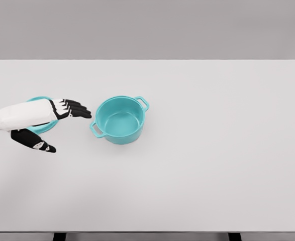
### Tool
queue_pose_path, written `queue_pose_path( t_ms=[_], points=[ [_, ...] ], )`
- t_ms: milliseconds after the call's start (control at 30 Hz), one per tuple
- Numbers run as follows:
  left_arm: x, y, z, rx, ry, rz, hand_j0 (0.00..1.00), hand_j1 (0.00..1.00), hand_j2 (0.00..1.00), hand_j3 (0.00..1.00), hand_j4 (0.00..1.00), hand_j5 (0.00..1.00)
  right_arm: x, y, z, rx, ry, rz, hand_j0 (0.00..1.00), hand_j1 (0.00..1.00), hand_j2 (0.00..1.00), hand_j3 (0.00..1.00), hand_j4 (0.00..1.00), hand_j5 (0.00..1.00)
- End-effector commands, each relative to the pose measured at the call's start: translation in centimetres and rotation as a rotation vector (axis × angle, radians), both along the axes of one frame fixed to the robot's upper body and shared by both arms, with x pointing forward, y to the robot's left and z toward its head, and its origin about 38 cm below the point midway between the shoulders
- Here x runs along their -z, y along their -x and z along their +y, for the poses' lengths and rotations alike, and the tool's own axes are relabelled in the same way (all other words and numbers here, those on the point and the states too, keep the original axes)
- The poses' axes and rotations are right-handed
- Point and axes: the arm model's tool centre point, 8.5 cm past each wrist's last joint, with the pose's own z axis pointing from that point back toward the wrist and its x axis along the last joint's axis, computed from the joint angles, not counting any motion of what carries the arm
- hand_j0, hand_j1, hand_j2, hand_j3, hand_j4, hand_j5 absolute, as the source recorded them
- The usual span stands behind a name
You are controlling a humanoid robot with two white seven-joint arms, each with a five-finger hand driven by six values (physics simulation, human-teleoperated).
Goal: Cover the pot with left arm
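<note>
A teal pot point(119, 120) with two side handles stands uncovered on the white table point(212, 150), left of centre. To its left lies the teal lid point(42, 126), mostly hidden under my left hand point(62, 123). The hand's black fingers point(77, 109) reach toward the pot, the thumb point(36, 143) spread below, and they hold nothing. The fingertips stop a short way from the pot's near handle point(96, 130). No right arm shows.
</note>
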Motion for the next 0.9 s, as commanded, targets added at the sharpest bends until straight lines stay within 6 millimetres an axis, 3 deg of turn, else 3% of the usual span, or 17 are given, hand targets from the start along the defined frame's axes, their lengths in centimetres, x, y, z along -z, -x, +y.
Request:
queue_pose_path(
  t_ms=[0,133,333,500,567,600,733,800,867],
  points=[
    [0.0,0.0,-0.1,0.000,0.006,0.004,1.00,1.00,1.00,1.00,1.00,1.00,0.0,0.0,0.0,-0.004,-0.006,0.002,1.00,1.00,1.00,1.00,1.00,1.00],
    [-0.8,-0.9,1.2,-0.043,0.083,0.031,1.00,1.00,1.00,1.00,1.00,1.00,0.0,0.0,0.0,-0.001,-0.001,0.000,1.00,1.00,1.00,1.00,1.00,1.00],
    [0.5,-2.5,4.5,-0.162,0.137,0.091,1.00,1.00,1.00,1.00,1.00,1.00,0.0,0.0,0.0,0.001,-0.001,0.000,1.00,1.00,1.00,1.00,1.00,1.00],
    [0.6,-2.9,5.6,-0.197,0.188,0.117,1.00,1.00,1.00,1.00,1.00,1.00,0.0,0.0,0.0,0.001,-0.001,0.000,1.00,1.00,1.00,1.00,1.00,1.00],
    [1.6,-3.9,8.4,-0.294,0.180,0.137,1.00,1.00,1.00,1.00,1.00,1.00,0.0,0.0,0.0,-0.001,-0.001,0.000,1.00,1.00,1.00,1.00,1.00,1.00],
    [1.6,-4.0,8.8,-0.309,0.177,0.137,1.00,1.00,1.00,1.00,1.00,1.00,0.0,0.0,0.0,0.001,-0.001,0.000,1.00,1.00,1.00,1.00,1.00,1.00],
    [3.9,-5.5,7.4,-0.334,0.253,0.177,1.00,1.00,1.00,1.00,1.00,1.00,0.0,0.0,0.0,-0.001,-0.001,0.000,1.00,1.00,1.00,1.00,1.00,1.00],
    [5.5,-6.2,7.9,-0.422,0.238,0.256,1.00,1.00,1.00,1.00,1.00,1.00,0.0,0.1,0.0,-0.001,-0.001,0.002,1.00,1.00,1.00,1.00,1.00,1.00],
    [6.6,-6.7,8.7,-0.520,0.201,0.222,1.00,1.00,1.00,1.00,1.00,1.00,0.0,0.0,0.0,-0.001,-0.001,0.000,1.00,1.00,1.00,1.00,1.00,1.00]
  ],
)
